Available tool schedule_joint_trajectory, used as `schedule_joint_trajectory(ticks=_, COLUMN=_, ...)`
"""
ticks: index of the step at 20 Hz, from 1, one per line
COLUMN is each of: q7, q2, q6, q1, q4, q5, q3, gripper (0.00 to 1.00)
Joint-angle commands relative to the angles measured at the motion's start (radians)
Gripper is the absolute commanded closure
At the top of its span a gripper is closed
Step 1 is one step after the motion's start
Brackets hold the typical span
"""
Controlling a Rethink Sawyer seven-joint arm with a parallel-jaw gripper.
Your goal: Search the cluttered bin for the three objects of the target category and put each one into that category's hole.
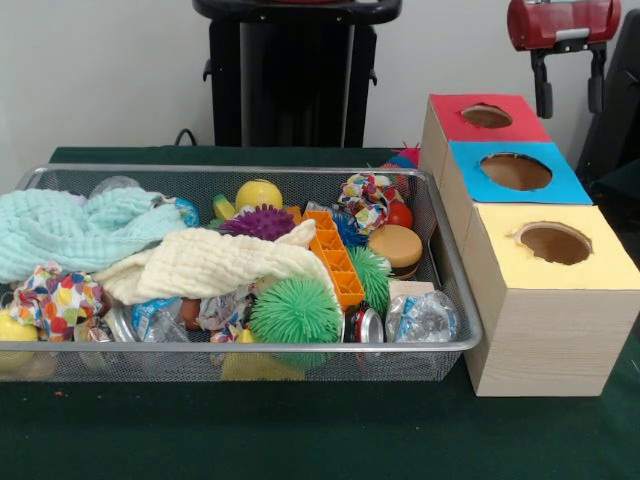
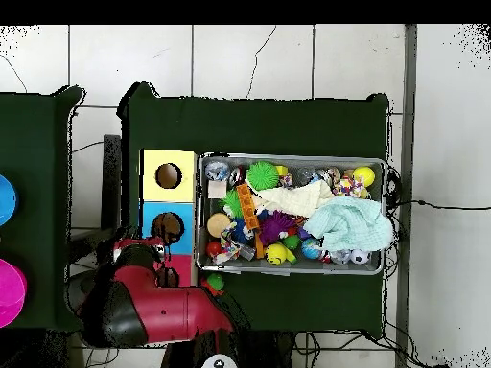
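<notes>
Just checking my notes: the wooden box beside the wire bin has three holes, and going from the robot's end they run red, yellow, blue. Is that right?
Not quite. The wooden box does stand beside the wire bin with three holes, but the front view shows the red surround nearest the robot, then the blue in the middle, then the yellow.

Counts, both views:

- Silver wire-mesh basket (image 1: pixel 455 345): 1.
- Wooden box (image 1: pixel 545 335): 1, with 3 round holes: red-surround hole (image 1: pixel 487 116), blue-surround hole (image 1: pixel 516 171), yellow-surround hole (image 1: pixel 554 243).
- Spiky rubber balls: at least 4 visible: large green one (image 1: pixel 295 312), a second green one (image 1: pixel 372 275), purple one (image 1: pixel 260 222), blue one.
- Soft cloths: 2: mint-green waffle cloth (image 1: pixel 75 230), cream waffle cloth (image 1: pixel 205 262).
- Orange ladder-shaped plastic block (image 1: pixel 336 258): 1.
- Smooth yellow balls (image 1: pixel 259 194): 2.
- Tan burger-shaped toy (image 1: pixel 397 248): 1.
- Multicoloured patterned fabric pieces: 2 (image 1: pixel 48 295), (image 1: pixel 366 198).
- Plush animals: none countable; clutter hides much.
</notes>
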Motion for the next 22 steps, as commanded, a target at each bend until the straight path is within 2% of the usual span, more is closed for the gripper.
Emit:
schedule_joint_trajectory(ticks=1, q7=0.027, q2=-0.004, q6=0.183, q1=-0.046, q4=-0.125, q5=-0.063, q3=-0.016, gripper=0.0)
schedule_joint_trajectory(ticks=12, q7=0.046, q2=-0.014, q6=0.206, q1=-0.101, q4=-0.129, q5=-0.129, q3=0.028, gripper=0.0)
schedule_joint_trajectory(ticks=22, q7=0.052, q2=-0.051, q6=0.229, q1=-0.192, q4=-0.094, q5=-0.176, q3=0.107, gripper=0.0)
